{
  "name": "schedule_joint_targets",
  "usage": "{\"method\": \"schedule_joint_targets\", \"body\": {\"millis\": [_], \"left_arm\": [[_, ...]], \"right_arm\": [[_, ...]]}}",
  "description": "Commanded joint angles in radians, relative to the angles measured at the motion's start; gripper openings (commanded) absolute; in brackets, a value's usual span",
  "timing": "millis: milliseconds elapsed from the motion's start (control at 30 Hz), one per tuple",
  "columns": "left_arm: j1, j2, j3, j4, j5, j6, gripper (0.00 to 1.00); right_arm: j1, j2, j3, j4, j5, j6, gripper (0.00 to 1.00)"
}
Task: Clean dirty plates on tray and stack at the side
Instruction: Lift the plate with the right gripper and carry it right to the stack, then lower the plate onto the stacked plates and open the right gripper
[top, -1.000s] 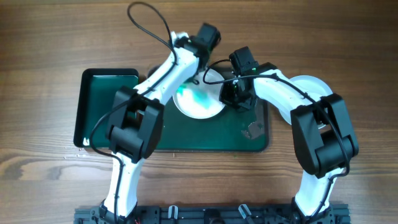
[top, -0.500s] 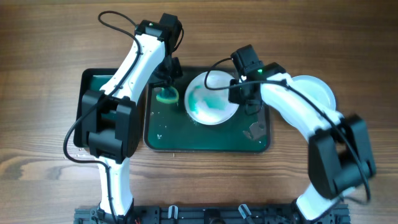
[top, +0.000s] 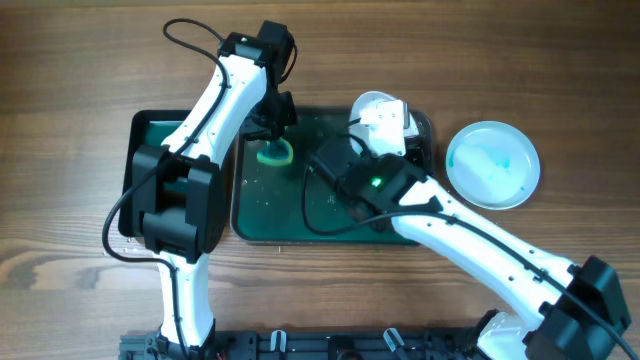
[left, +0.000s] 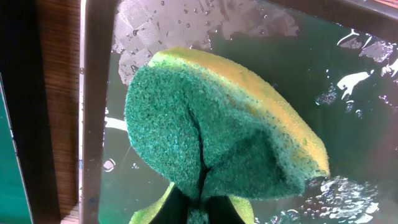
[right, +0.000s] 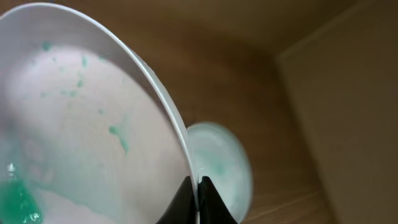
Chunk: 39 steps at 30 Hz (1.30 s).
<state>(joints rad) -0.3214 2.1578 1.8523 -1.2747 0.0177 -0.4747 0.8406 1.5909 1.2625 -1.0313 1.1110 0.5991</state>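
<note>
Right fingers (right: 206, 200) pinch a soap-streaked plate (right: 81, 124) by its thin rim above the tray (top: 300, 215), upper centre of frame; wet, it could slip and fall. Left fingers (left: 212, 214) clench the sponge (left: 211, 143) nearby.

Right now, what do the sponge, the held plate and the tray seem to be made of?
Sponge: soft foam, yellow body under a coarse green scrubbing face, creased where pinched. Plate: smooth white with a thin rim; likely plastic or melamine, possibly ceramic. Tray: dark green, glossy and wet, raised rim; probably plastic.
</note>
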Motion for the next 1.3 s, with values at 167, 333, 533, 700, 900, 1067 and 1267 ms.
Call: {"method": "schedule_joint_targets", "body": {"millis": [167, 333, 533, 700, 900, 1067, 1267], "left_arm": [[-0.002, -0.034, 0.013, 0.003, 0.016, 0.019, 0.04], [-0.002, -0.034, 0.013, 0.006, 0.015, 0.019, 0.04], [-0.002, -0.034, 0.013, 0.006, 0.015, 0.019, 0.04], [-0.002, -0.034, 0.013, 0.015, 0.015, 0.019, 0.04], [-0.002, -0.034, 0.013, 0.018, 0.015, 0.027, 0.04], [-0.002, -0.034, 0.013, 0.018, 0.015, 0.027, 0.04], [-0.002, -0.034, 0.013, 0.018, 0.015, 0.027, 0.04]], "right_arm": [[0.039, -0.027, 0.003, 0.008, 0.358, -0.233, 0.04], [0.039, -0.027, 0.003, 0.047, 0.409, -0.287, 0.04], [0.039, -0.027, 0.003, 0.047, 0.286, -0.285, 0.04], [-0.062, -0.026, -0.019, 0.071, -0.308, -0.107, 0.04], [-0.505, -0.113, -0.021, 0.127, -0.963, -0.158, 0.04], [-0.811, -0.188, -0.021, 0.089, -1.118, -0.210, 0.04], [-1.159, -0.194, -0.085, 0.069, -1.061, -0.228, 0.04]]}}
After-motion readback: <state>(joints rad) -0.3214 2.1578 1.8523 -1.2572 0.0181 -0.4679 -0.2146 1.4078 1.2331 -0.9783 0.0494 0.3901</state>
